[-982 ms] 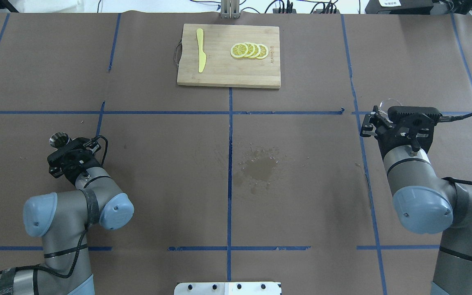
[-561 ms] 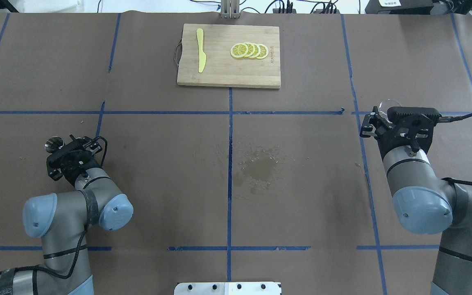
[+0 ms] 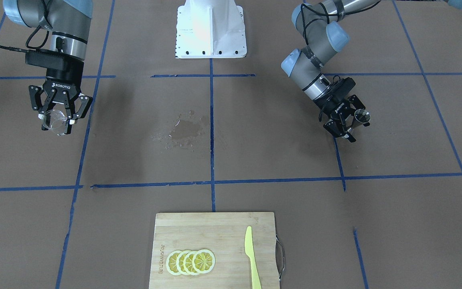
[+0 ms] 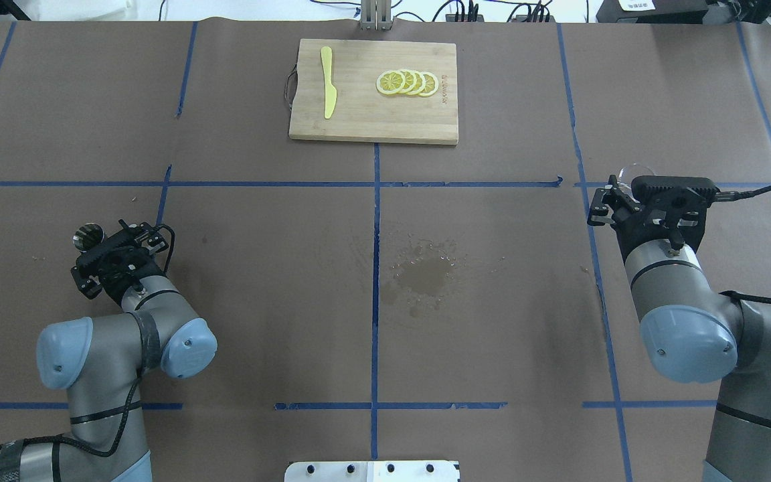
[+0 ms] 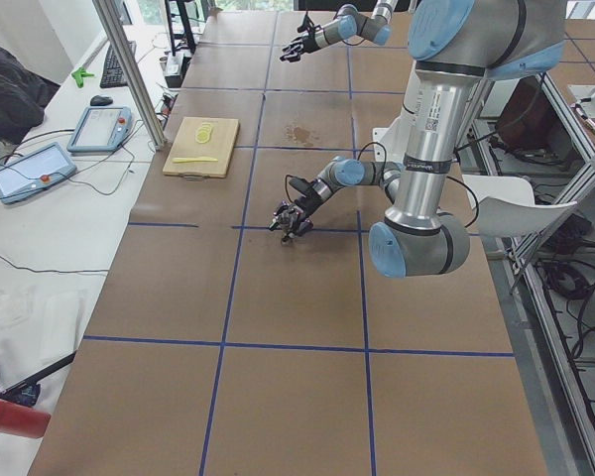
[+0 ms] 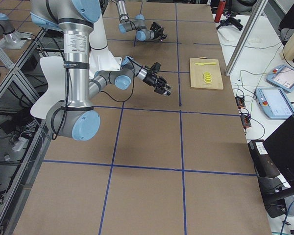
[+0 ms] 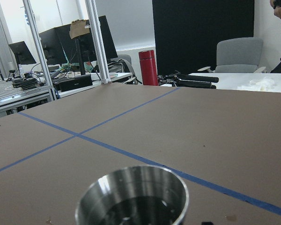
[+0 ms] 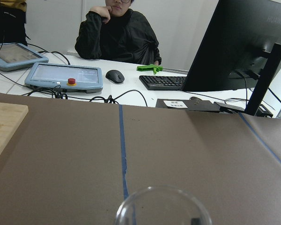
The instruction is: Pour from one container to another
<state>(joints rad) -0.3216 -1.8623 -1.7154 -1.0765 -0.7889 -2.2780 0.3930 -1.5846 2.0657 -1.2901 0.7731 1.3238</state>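
Right claw (image 3: 57, 120): clamped around the glass (image 3: 51, 119), at the right side of the table (image 3: 271, 152).
Left claw (image 3: 350, 125): open around the upright jigger (image 3: 362, 116), far left.
Front view: we saw the whole glass; overhead showed only its rim.

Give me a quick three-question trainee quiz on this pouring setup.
1. True or false: the left hand grips the steel jigger.
2. What does the right hand hold? A) a spoon B) the clear glass tumbler C) nothing
3. How many lemon slices lie on the cutting board?
Key: 1 false; 2 B; 3 four.
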